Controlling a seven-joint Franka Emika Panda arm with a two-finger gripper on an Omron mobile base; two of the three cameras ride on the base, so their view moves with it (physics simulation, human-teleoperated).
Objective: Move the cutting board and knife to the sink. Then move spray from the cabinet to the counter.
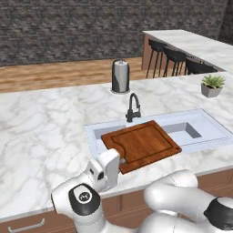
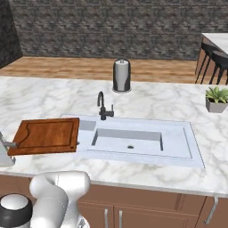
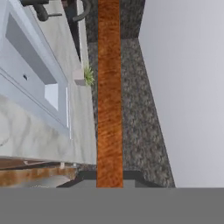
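The tool [image 3: 109, 181] is clamped on the left edge of the flat reddish-brown wooden cutting board [image 1: 142, 144]. The board is held over the left part of the white rectangular sink [image 2: 187, 142], which is set in the white marble-patterned desk [image 1: 41, 132], with a black faucet [image 1: 133, 108] just behind it.

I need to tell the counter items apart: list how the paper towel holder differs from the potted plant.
The paper towel holder is a tall upright grey cylinder on a round base; the potted plant is low, with spiky green leaves in a squat grey pot. The holder stands behind the black faucet; the plant sits far off to the right, past the sink's end. Both rest upright on the white marble counter, clear of the sink.
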